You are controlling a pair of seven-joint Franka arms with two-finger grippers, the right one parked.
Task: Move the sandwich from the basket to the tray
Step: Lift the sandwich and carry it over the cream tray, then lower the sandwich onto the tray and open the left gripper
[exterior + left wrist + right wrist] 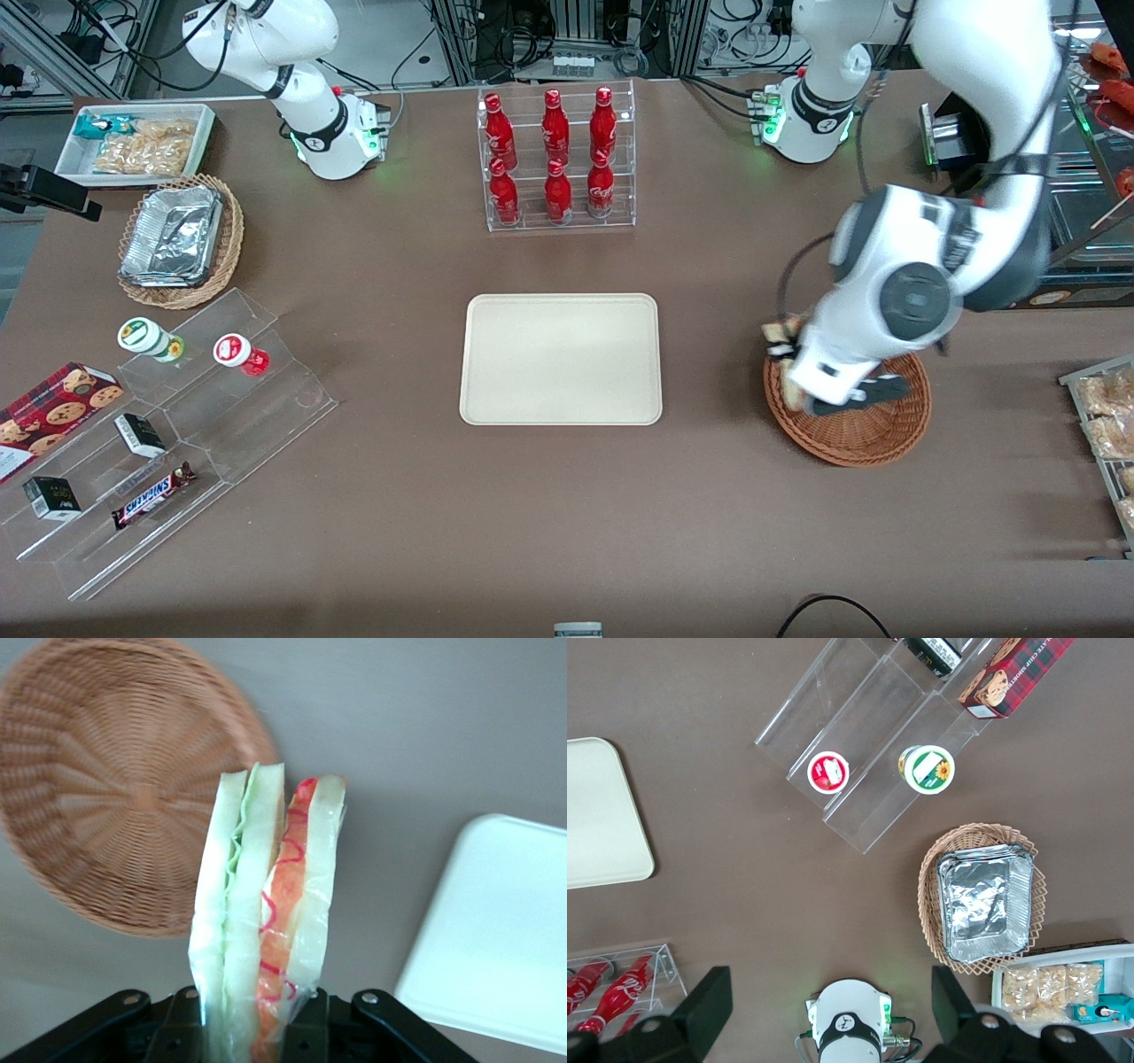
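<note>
Pincer [252, 1028] clamped on sandwich [266, 912], held upright above desk [567, 532], clear of basket [124, 788]. Fingertips mostly hidden under wrap in wrist view. From front, arm covers much of basket [864, 439]; sandwich [781, 337] only partly visible at basket's rim, on side toward tray [561, 359]. Tray corner [496, 930] cut off in wrist view.

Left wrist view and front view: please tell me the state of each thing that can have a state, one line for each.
gripper: shut on the sandwich, above the table between basket and tray.
sandwich: lifted out, held upright, wrap on.
basket: empty.
tray: empty, flat on the table.
cola bottles: upright in the clear rack, capped.
foil containers: stacked in the tan wicker basket.
</note>
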